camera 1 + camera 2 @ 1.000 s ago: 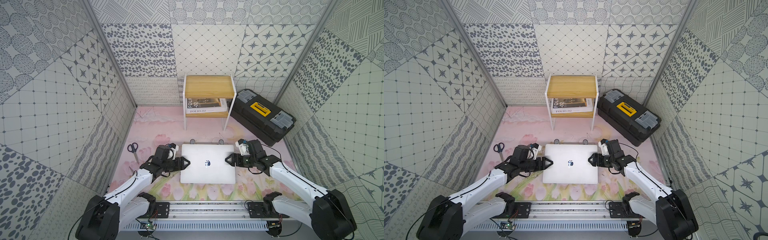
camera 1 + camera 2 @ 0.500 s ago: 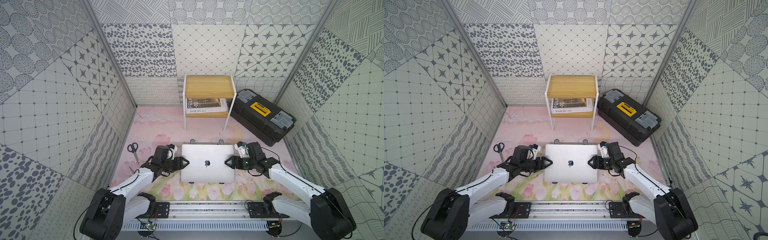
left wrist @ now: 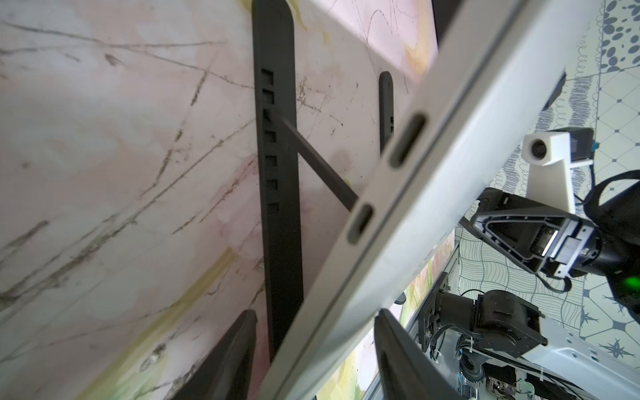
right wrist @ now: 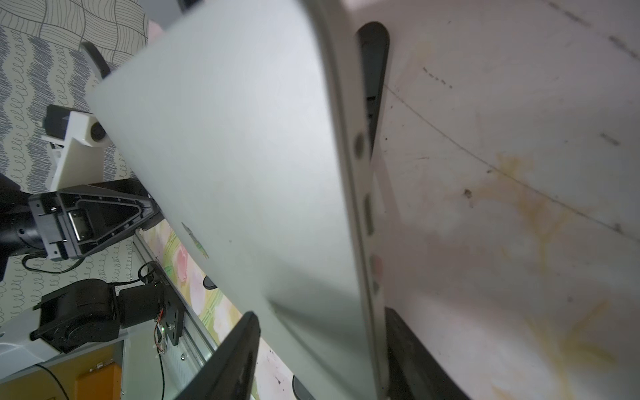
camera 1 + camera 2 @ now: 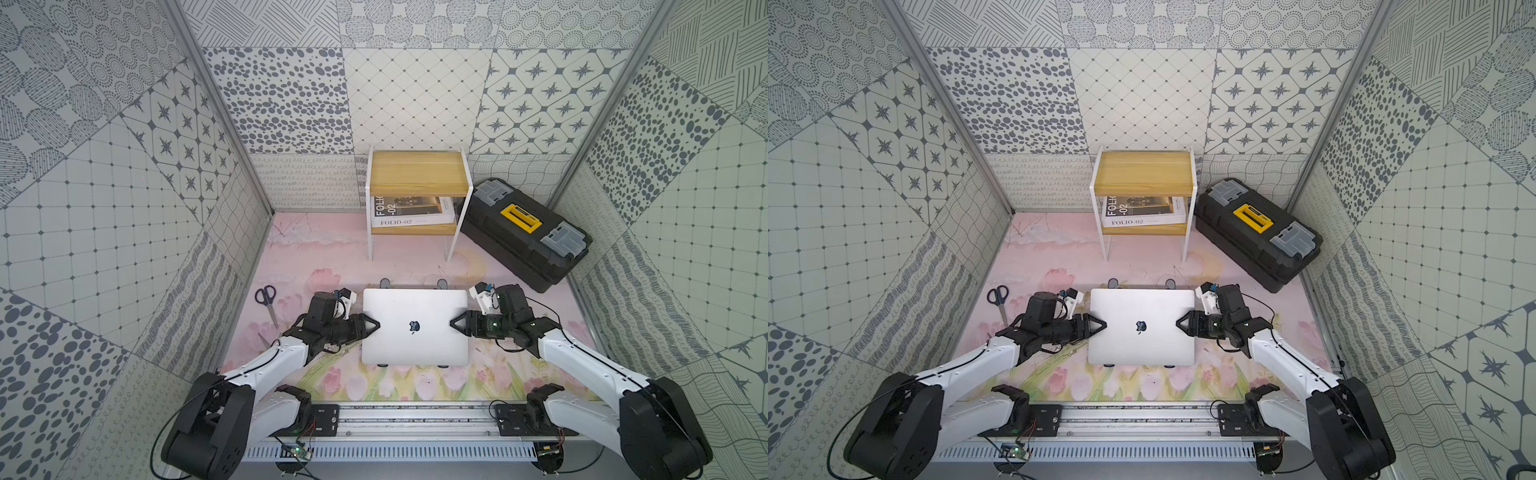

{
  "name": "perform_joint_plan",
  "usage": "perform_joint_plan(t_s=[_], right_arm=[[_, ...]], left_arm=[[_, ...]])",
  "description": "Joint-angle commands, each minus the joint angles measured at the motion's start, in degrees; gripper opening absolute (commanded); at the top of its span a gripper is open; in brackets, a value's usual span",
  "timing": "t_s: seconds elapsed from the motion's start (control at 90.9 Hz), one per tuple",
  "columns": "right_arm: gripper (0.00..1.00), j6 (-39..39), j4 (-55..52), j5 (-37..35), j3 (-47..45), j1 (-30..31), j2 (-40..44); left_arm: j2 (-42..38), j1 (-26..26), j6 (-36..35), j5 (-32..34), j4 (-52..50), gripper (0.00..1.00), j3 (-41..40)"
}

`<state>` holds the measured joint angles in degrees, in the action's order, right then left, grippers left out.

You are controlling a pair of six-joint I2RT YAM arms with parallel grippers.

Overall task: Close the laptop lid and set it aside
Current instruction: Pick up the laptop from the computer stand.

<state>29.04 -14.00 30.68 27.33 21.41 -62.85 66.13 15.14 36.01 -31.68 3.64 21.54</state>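
Observation:
The silver laptop [image 5: 415, 340] [image 5: 1142, 345] lies shut, apple logo up, on the legs of a dark grey stand [image 3: 277, 173], in both top views. My left gripper [image 5: 376, 325] [image 5: 1104, 325] [image 3: 315, 313] is at its left edge. It is open, with one finger above the laptop lid [image 4: 242, 138] and one below the base, and gaps show. My right gripper [image 5: 453, 323] [image 5: 1178, 322] [image 4: 322, 311] straddles the right edge, open. Its lower finger is close under the laptop and its upper finger is clear of the lid.
Scissors [image 5: 266, 297] lie left of my left arm. A white and wood shelf [image 5: 417, 178] holding a book [image 5: 411, 212] stands at the back. A black toolbox [image 5: 525, 232] sits to its right. Patterned walls enclose three sides, and the arm rail [image 5: 415, 419] runs along the front.
Almost nothing has shifted. Both grippers stay at the laptop's side edges, and the laptop has sunk slightly.

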Motion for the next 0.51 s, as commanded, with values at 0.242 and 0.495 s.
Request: perform_joint_plan(t_s=[0.242,0.495], right_arm=[[0.53,3.8,5.3,7.9,-0.1,0.2,6.1],[0.52,7.7,7.0,11.7,0.1,0.1,9.3]], left_arm=[[-2.3,-0.9,2.4,-6.0,3.3,0.45,1.0],[-6.5,-0.8,2.6,-5.4,-1.4,0.45,3.0]])
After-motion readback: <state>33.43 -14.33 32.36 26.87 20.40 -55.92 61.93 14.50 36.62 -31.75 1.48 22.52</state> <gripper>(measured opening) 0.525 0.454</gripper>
